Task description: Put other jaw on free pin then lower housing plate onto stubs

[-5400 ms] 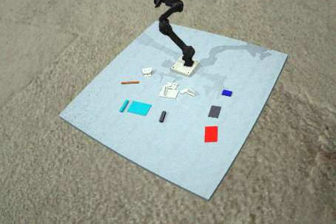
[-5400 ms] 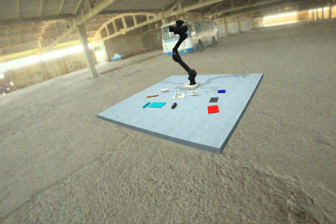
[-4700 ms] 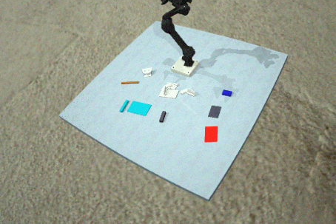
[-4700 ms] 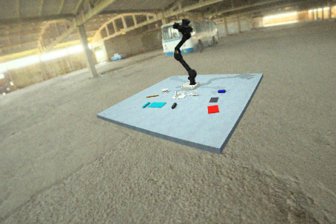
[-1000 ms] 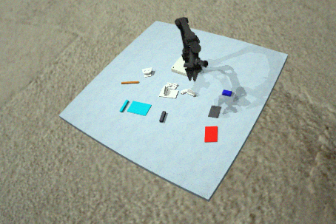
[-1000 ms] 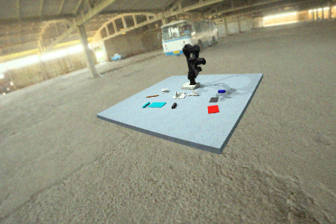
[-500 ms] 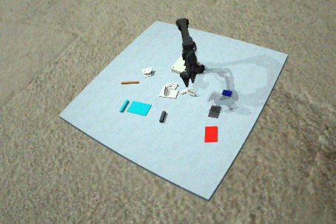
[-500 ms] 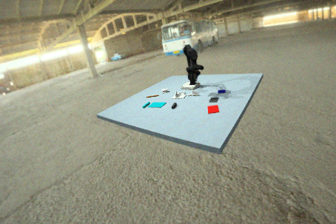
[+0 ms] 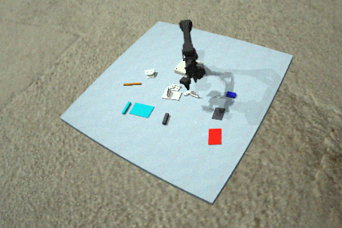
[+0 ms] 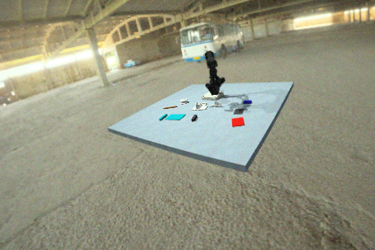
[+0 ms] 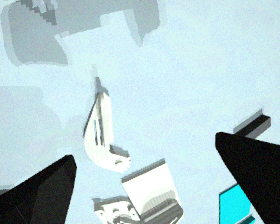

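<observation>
The loose white jaw [image 9: 192, 94] [image 10: 215, 105] [image 11: 102, 135] lies flat on the mat, its toothed end toward the white base [image 9: 176, 96] [image 11: 150, 187]. It does not touch the base. The other jaw seems to be on the base, but the pins and teeth are too small to tell. A small white part [image 9: 150, 73] [image 10: 184, 101], apparently the housing plate, lies apart to the left in the top and exterior views. My gripper [image 9: 191, 84] [image 11: 146, 151] is open and empty above the loose jaw and base. In the wrist view the loose jaw shows between the fingers, nearer the left one.
A black bar [image 9: 166, 119] [image 11: 254, 126], a cyan plate [image 9: 141, 110] [image 11: 234, 204] and a cyan bar [image 9: 126, 107] lie in front. An orange stick [image 9: 132, 84] is at left. Red [image 9: 215, 136], dark grey [image 9: 218, 114] and blue [image 9: 231, 95] pieces are at right.
</observation>
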Robot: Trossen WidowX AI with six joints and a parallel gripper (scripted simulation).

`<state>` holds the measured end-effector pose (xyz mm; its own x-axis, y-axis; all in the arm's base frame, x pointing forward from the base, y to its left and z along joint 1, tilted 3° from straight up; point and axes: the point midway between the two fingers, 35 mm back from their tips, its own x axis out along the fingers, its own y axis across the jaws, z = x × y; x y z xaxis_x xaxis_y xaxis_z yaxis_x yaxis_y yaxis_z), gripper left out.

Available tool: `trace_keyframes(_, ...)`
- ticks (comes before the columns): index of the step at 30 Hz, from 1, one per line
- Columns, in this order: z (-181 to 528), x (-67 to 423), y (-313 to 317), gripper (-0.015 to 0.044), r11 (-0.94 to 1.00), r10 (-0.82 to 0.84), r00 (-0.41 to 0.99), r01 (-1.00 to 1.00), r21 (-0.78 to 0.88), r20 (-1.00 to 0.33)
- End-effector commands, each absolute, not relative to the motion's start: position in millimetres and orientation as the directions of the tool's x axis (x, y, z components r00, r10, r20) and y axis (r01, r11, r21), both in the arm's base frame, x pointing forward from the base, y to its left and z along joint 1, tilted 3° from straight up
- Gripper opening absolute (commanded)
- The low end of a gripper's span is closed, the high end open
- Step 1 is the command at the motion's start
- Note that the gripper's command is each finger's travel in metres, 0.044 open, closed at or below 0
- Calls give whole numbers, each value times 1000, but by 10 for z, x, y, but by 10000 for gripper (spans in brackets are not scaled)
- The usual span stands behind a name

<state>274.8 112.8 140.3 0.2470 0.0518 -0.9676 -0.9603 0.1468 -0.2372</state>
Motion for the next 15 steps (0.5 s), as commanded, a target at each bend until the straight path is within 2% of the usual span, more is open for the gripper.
trace_keyframes(1,1273,2623,1058,440,184,50,158,-972,-147,-986)
trace_keyframes(6,1175,2495,985,440,228,53,67,-972,-53,-996)
trace_keyframes(12,1156,2492,984,440,230,53,63,-972,-49,-997)
trace_keyframes(15,919,2512,998,440,231,53,63,-972,-49,-997)
